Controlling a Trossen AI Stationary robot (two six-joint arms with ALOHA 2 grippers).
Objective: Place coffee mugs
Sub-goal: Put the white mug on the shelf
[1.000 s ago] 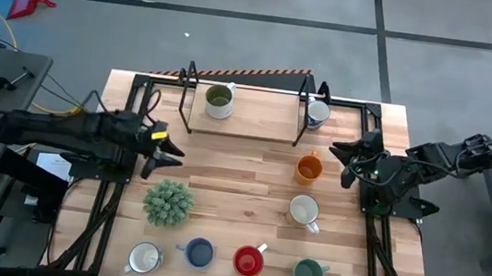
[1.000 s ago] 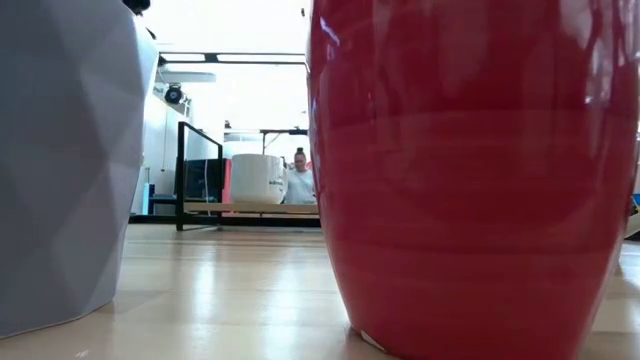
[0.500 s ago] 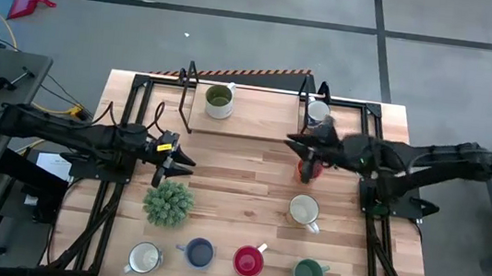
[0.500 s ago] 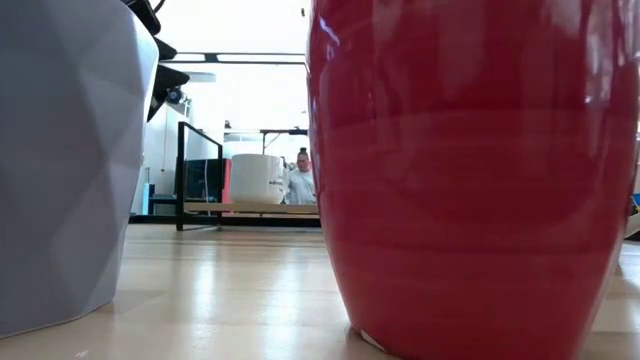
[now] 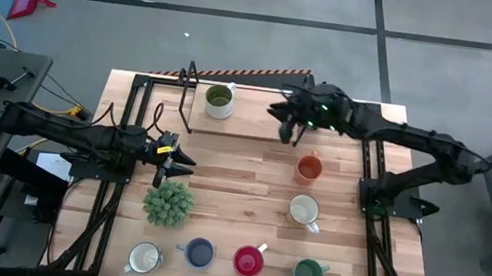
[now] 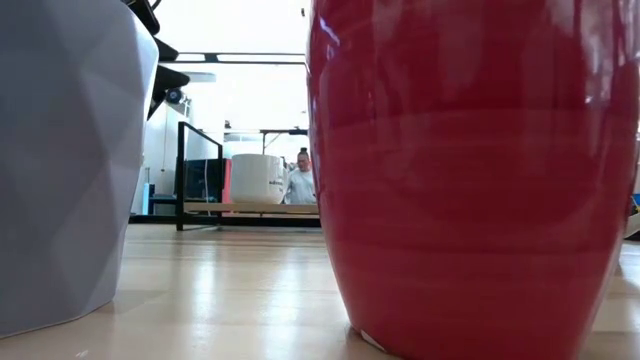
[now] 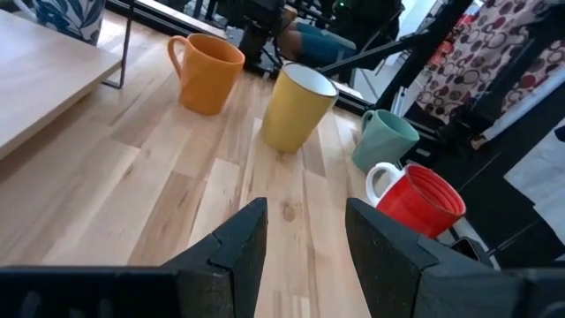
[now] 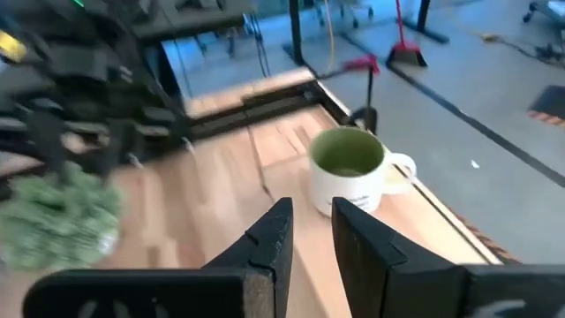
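An olive-and-white mug [image 5: 220, 101] [image 8: 351, 173] stands on the raised wooden shelf [image 5: 252, 125] at the far edge. My right gripper [image 5: 281, 126] [image 8: 306, 231] hovers over that shelf to the mug's right, open by a narrow gap, with nothing between its fingers. An orange mug [image 5: 308, 168] [image 7: 208, 72] and a cream mug [image 5: 304, 210] [image 7: 297, 108] stand on the table's right half. White [image 5: 145, 258], blue [image 5: 199, 253], red [image 5: 249, 261] and green [image 5: 308, 274] mugs line the near edge. My left gripper [image 5: 179, 158] [image 7: 305, 238] waits open at the left, above the plant.
A bushy green plant [image 5: 169, 202] stands just on the near side of my left gripper. Black frame posts [image 5: 188, 94] rise at both ends of the shelf. Bare wood lies in the table's middle [image 5: 241, 184]. A person [image 6: 299, 180] shows far behind the table in the low view.
My right gripper has swung from the table's right edge toward the far left, passing over the orange mug, and now hangs over the shelf. My left gripper sank a little and moved slightly right toward the plant, then kept still. No mug has moved.
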